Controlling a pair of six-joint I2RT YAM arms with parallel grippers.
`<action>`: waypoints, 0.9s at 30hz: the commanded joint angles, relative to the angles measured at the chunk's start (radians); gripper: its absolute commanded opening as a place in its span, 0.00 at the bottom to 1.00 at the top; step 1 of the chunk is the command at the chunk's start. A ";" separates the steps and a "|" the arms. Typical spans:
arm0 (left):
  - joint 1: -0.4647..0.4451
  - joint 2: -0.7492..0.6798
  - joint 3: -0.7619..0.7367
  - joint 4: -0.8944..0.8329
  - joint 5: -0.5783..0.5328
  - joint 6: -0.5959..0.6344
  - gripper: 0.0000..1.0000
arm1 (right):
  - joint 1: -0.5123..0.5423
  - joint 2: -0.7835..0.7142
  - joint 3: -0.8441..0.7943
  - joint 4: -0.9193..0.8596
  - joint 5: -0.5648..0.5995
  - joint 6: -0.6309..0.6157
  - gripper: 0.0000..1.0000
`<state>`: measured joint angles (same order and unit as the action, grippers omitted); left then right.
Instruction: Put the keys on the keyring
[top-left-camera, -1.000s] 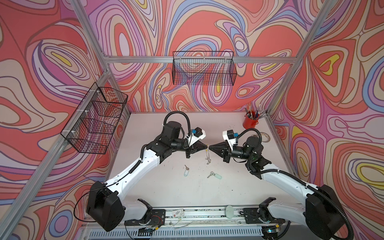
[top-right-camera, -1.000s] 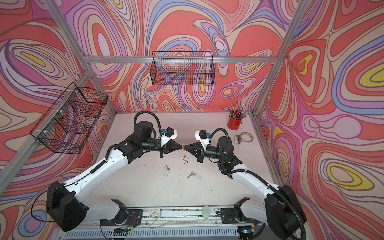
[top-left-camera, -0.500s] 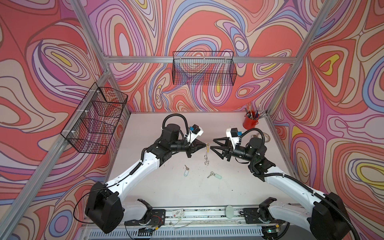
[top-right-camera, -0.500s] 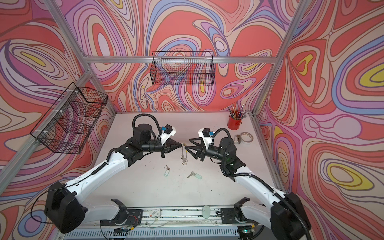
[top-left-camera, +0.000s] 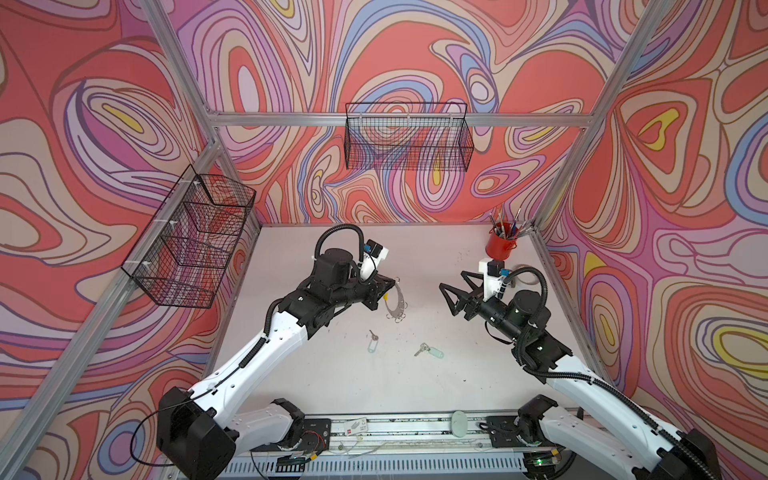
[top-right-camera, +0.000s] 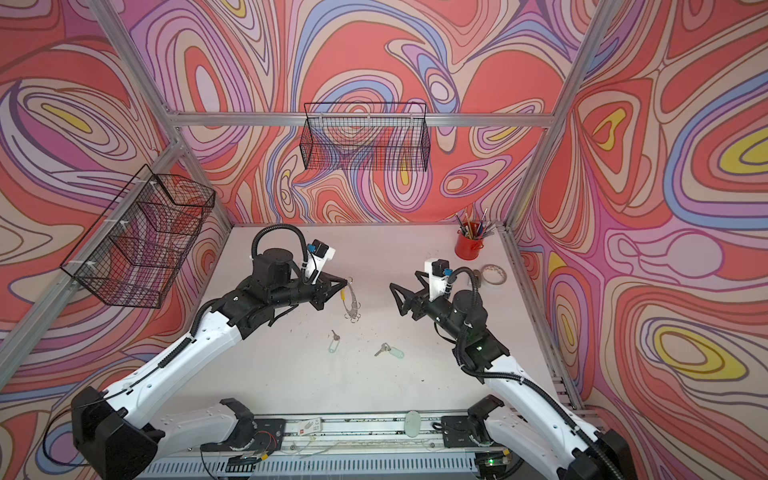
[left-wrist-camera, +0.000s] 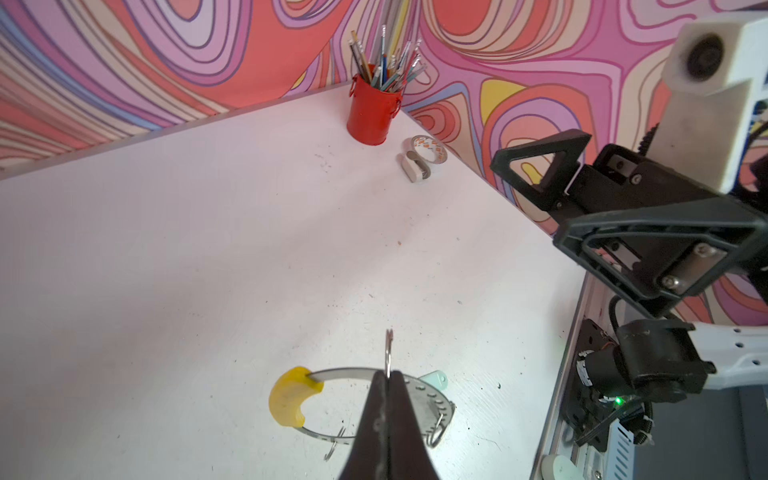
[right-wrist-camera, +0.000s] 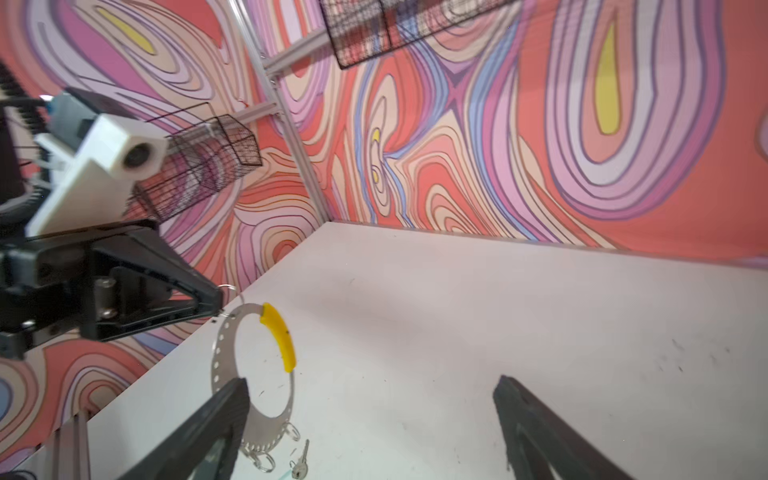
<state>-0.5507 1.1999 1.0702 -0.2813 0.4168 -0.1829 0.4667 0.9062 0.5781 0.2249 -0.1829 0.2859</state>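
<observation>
The keyring (top-left-camera: 395, 302) hangs on edge near the middle of the worktop (top-left-camera: 374, 386). It is pinched by the left fingers (left-wrist-camera: 374, 407), which are closed tight on one small wire loop at the hoop's upper rim. In the left wrist view that loop pokes out past the fingertips. The yellow sleeve (right-wrist-camera: 279, 340) sits high on the rim just beside the grip, and more wire loops dangle from the lower edge. Whether that lower edge touches the worktop cannot be told.

In both top views, one key (top-left-camera: 372, 340) lies flat on the worktop at 7 o'clock from the hoop, and a second key (top-left-camera: 430, 351) lies at 5 o'clock. Each has its pale tag, and neither is on the ring.

At 3 o'clock from the hoop, clear of it, the right fingers (right-wrist-camera: 216, 419) are spread wide and hold nothing.

Farther out, a red cup (top-left-camera: 500, 249) of pens stands in the corner at 2 o'clock, with a tape roll (top-right-camera: 493, 275) near it at the worktop's edge. One wire basket (top-left-camera: 409, 141) hangs on the wall at 12 o'clock, and a side basket (top-left-camera: 191, 245) hangs at 9 o'clock.
</observation>
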 joint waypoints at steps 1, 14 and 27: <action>0.000 0.012 0.062 -0.127 -0.099 -0.075 0.00 | 0.001 0.045 0.067 -0.181 0.101 0.067 0.98; -0.002 0.127 0.148 -0.273 -0.159 -0.206 0.00 | 0.003 0.065 -0.032 -0.273 0.143 0.151 0.97; -0.003 0.202 0.192 -0.334 -0.181 -0.234 0.00 | 0.098 0.225 -0.009 -0.375 0.152 0.208 0.89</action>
<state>-0.5510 1.3903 1.2312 -0.5858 0.2527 -0.3977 0.5346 1.1034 0.5568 -0.1093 -0.0460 0.4648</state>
